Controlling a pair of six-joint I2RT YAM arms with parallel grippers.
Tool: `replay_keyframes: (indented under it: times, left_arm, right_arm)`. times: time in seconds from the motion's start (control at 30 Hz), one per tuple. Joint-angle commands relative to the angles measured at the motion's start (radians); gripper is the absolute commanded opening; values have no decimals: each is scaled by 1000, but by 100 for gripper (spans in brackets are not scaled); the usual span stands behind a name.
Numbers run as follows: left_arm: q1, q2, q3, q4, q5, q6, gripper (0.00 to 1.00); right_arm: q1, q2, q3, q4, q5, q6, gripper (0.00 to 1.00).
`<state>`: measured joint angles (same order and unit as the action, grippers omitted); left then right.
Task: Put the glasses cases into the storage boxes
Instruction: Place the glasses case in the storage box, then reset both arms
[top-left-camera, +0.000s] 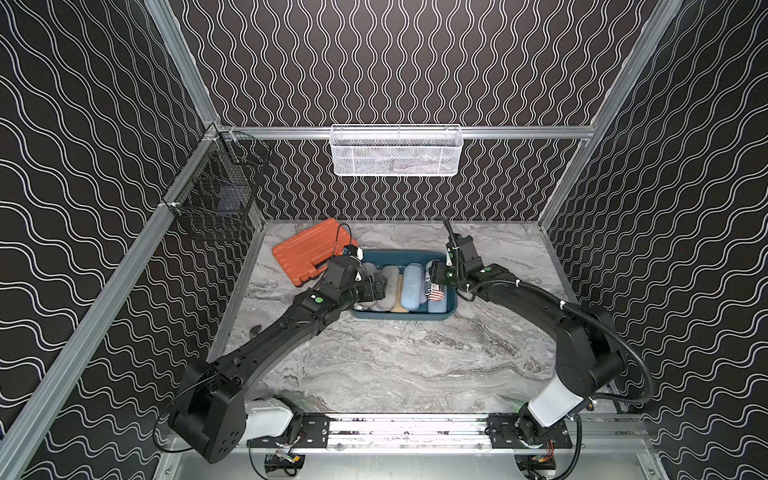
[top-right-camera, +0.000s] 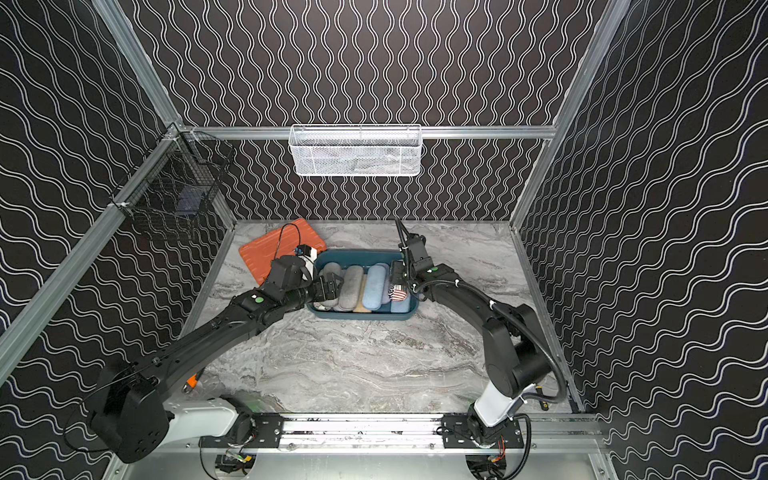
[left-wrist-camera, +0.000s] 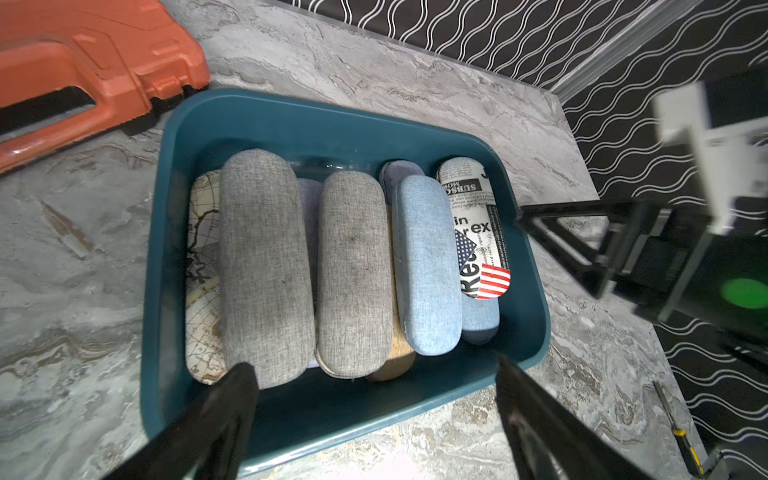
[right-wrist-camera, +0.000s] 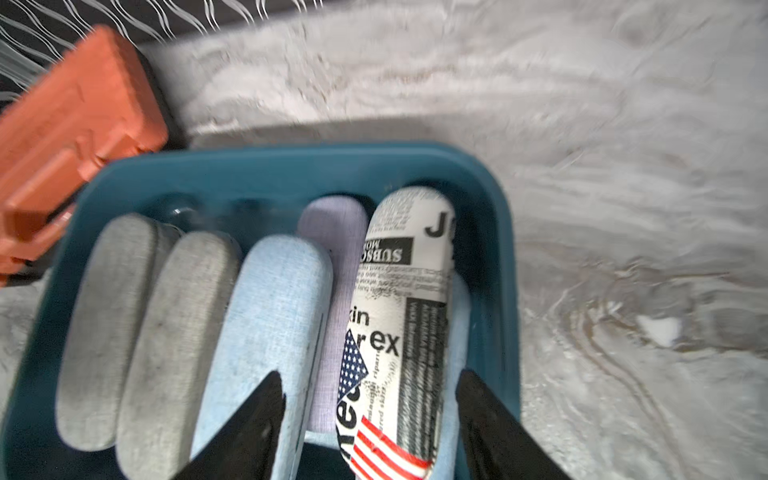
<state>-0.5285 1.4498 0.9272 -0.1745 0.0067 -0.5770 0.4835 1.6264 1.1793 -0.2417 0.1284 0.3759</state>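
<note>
The tray (top-left-camera: 399, 316) sits mid-frame in both top views, packed with cases (left-wrist-camera: 266, 266). The left gripper (left-wrist-camera: 374, 365) hangs wide open over the tray's left end, holding nothing. The right gripper (right-wrist-camera: 370, 382) has its jaws apart astride the newsprint case (right-wrist-camera: 407, 299). That case lies on a blue case (left-wrist-camera: 478, 320) at the tray's right end.

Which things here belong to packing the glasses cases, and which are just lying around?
Job: dark teal plastic tray; two grey fabric cases; light blue fabric case; newspaper-print case; map-print case; lavender case.
Lying about: orange ribbed plastic tool case; white mesh basket; black wire basket.
</note>
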Motion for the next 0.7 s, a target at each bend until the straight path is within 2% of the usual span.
replay_keyframes:
  times: [0.0, 0.17, 0.37, 0.47, 0.67]
  left_arm:
    - [22, -9, 1, 20, -12, 0, 92]
    - [77, -25, -1, 18, -71, 27, 93]
    - [205, -36, -31, 75, -197, 126, 94]
    - [261, -61, -93, 178, -277, 214, 96]
    - [357, -153, -309, 542, -324, 447, 96]
  right_arm:
    - [-21, -63, -14, 1, 52, -21, 69]
    - [-109, -169, -73, 73, 87, -42, 73]
    - [-223, -287, -225, 231, 123, -72, 79]
    - [-255, -331, -291, 303, 163, -87, 80]
    - [-289, -362, -400, 430, 178, -135, 82]
